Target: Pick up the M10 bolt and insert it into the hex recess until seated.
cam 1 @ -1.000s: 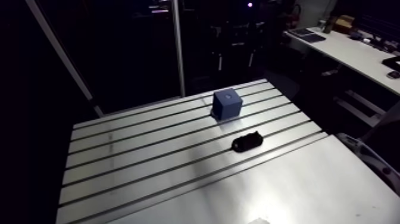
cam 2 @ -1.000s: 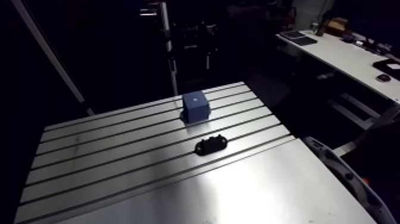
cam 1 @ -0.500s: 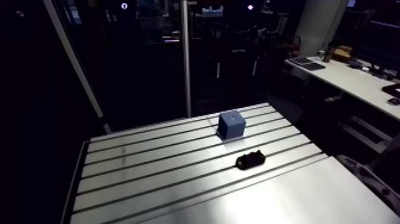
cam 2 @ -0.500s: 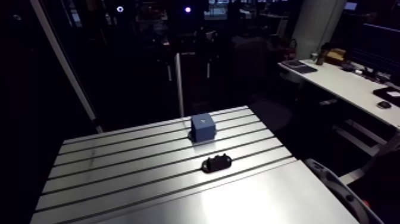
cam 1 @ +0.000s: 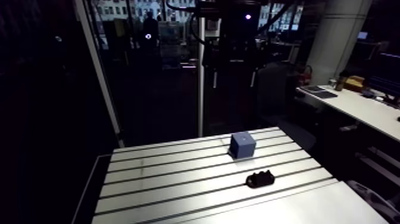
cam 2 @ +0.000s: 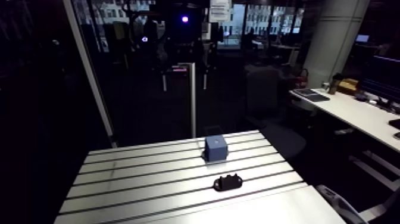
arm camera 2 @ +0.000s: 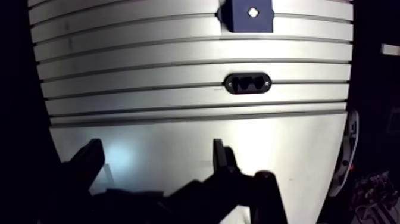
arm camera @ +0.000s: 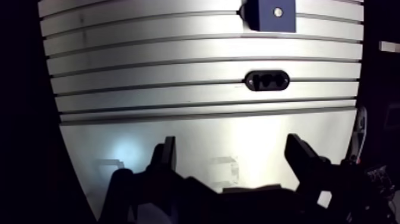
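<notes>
Wrist view shows the gripper (arm camera: 232, 152) spread wide. Its two dark fingers (arm camera: 167, 156) stand well apart, holding nothing and touching nothing, above a plain stretch of the slotted table (arm camera: 149, 65). Ahead of the gripper, a black oval piece (arm camera: 266, 80) with two recesses lies along one of the table's slots. Farther ahead, a blue block (arm camera: 271, 13) sits on the table with a small pale spot in its top face. Whether that spot is the M10 bolt or the hex recess cannot be told. In the arm view the block stands behind the black piece, the two near but apart.
</notes>
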Tool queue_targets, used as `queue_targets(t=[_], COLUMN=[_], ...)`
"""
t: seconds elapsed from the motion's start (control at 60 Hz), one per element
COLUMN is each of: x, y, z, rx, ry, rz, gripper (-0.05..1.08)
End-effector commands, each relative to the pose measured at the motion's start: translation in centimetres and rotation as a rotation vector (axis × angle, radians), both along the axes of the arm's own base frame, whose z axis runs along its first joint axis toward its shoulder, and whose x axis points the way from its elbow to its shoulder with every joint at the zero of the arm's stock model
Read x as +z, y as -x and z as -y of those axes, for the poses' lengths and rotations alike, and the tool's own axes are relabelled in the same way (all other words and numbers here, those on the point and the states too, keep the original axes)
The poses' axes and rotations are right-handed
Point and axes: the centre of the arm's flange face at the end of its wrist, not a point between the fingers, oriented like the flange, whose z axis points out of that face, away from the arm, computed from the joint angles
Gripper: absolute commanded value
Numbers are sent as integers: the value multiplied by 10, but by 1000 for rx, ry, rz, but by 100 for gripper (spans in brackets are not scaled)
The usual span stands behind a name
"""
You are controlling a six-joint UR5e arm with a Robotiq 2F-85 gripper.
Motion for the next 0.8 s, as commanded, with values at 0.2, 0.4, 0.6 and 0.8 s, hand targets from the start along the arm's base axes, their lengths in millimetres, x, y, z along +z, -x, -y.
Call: queue_targets(t=[0.2,0.4,0.6,0.8], x=[26,28,23,20], y=[-35,-35,-35,-34], z=[40,40,41,45], rx=[71,83,86,113], ry=[11,6,6,-28], rz=[-35,-46,-35,-33], gripper=[1,0,0,0])
